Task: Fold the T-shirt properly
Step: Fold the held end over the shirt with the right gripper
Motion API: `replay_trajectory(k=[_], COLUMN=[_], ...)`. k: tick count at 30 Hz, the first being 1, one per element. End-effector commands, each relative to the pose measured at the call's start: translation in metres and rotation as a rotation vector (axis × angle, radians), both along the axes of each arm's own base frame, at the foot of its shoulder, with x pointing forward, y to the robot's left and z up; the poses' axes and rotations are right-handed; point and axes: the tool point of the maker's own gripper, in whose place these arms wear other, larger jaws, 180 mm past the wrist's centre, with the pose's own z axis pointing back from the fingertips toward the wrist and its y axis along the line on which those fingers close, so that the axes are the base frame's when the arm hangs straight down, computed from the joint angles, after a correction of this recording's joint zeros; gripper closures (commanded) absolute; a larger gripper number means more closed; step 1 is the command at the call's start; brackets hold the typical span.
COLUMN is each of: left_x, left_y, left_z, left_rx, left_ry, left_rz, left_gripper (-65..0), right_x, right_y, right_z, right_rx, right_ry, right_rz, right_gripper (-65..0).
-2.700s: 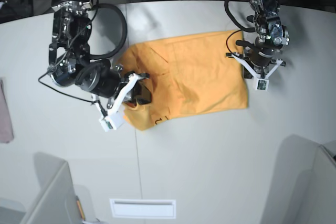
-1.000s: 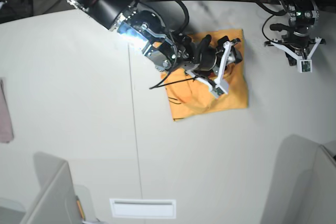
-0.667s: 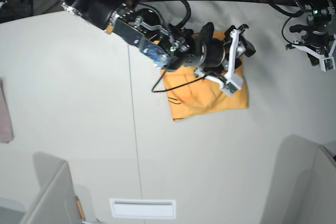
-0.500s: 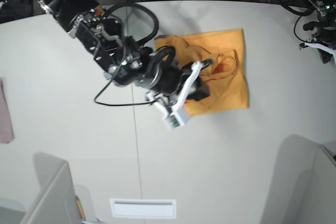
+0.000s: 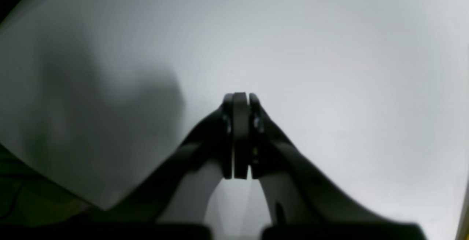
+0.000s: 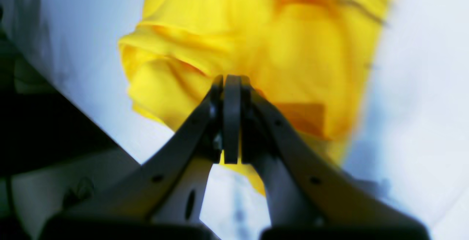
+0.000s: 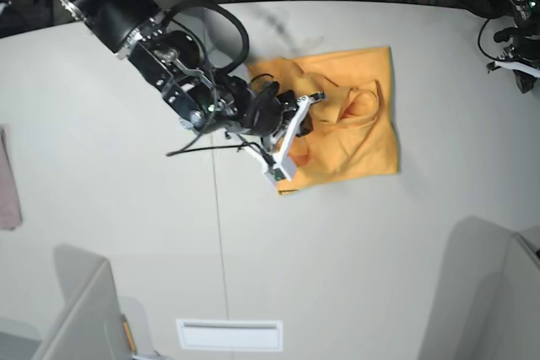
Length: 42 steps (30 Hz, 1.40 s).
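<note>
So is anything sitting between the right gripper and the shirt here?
Nothing visible. The right gripper, jaws shut, hangs directly over the T-shirt with cloth below and beside it. The left gripper is off at the table's edge.

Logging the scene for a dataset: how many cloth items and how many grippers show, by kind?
Orange-yellow T-shirt: 1
Pinkish cloth at the table's left edge: 1
Grippers, jaws together: 2 (right gripper, left gripper)
Total: 4
</note>
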Motion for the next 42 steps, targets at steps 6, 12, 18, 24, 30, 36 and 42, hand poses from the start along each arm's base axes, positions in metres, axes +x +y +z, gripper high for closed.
replay_trajectory(k=[6,12,18,24,30,36,42], left_x=[0.003,0.003,0.005,0.004,0.004,0.004,0.004], left_y=[0.008,0.008,0.007,0.007,0.007,0.007,0.007], left_z=[0.015,0.015,0.015,0.014,0.014,0.014,0.014], left_rx=[0.039,0.039,0.037,0.038,0.037,0.037,0.038], left_ry=[-0.030,-0.030,-0.036,-0.031,-0.031,-0.031,-0.031], left_rz=[-0.003,-0.003,-0.007,-0.006,-0.009,-0.009,-0.006], left_gripper=[0.0,0.0,0.0,0.0,0.0,0.0,0.0], right_x=[-0.023,-0.084,-0.073,-0.041,-0.040,-0.012,-0.007], right_y=[0.032,0.044,0.046,0.031,0.029,0.020,0.023], right_z=[0.015,-0.008,0.020,0.026,0.022,0.011,0.007], right_rx=[0.028,0.011,0.076,0.028,-0.021,-0.126,-0.154], right_ry=[-0.045,0.041,-0.008,0.012,0.033,-0.140,-0.171], right_rz=[0.124,0.237,0.200,0.065,0.039,0.024,0.029], right_gripper=[0.0,0.0,0.0,0.0,-19.2,-28.7,-28.7])
